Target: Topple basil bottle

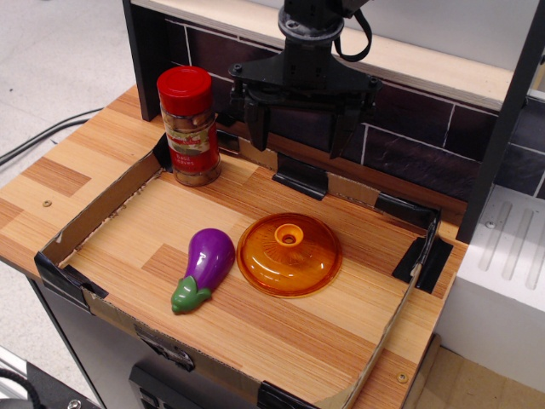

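The basil bottle point(189, 126) stands upright in the surface's point(281, 332) far-left corner, while the tool point(300, 128) hangs wide open, empty, seemingly just beside it, placed to push it over.

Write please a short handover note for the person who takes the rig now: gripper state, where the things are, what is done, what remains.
Gripper: open, empty, hanging above the back edge of the tray, to the right of the basil bottle.
Basil bottle: upright in the tray's back left corner, untouched.
Toy eggplant and orange lid: lying mid-tray, apart from the bottle.
Done: nothing yet.
Left: bring the gripper to the bottle and tip it over.
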Controlling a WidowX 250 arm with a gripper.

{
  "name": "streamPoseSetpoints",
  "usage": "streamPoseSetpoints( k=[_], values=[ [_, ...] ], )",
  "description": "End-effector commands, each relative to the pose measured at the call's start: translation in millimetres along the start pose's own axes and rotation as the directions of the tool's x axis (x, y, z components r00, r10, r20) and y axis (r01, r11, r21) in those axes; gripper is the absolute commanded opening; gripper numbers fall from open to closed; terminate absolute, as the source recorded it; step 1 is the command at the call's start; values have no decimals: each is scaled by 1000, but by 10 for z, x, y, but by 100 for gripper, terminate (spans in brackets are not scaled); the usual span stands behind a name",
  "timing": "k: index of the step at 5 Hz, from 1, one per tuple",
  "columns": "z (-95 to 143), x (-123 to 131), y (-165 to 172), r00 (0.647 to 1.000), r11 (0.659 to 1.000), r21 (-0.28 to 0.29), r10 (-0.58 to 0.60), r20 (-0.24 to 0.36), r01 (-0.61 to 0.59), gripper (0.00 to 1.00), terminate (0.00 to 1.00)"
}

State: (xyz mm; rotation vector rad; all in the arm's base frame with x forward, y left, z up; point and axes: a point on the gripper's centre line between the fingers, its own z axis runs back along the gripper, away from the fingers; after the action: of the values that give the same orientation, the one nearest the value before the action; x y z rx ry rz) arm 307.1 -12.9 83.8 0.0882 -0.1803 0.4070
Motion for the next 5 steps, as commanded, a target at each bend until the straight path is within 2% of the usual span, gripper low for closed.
streamPoseSetpoints(
  k=[1, 2, 3, 4, 5],
  values=[
    [0, 0, 0, 1000, 1000, 0, 0, 0, 0, 100, 0],
    [24, 58, 254, 998, 997, 47, 67, 6, -68, 100, 0],
    [77, 162, 487, 983, 983, 33, 181, 39, -182, 100, 0],
    [110, 242, 667, 968, 966, 86, 237, 88, -244, 100, 0],
    [119, 300, 844, 954, 957, 76, 271, 127, -281, 100, 0]
  ],
)
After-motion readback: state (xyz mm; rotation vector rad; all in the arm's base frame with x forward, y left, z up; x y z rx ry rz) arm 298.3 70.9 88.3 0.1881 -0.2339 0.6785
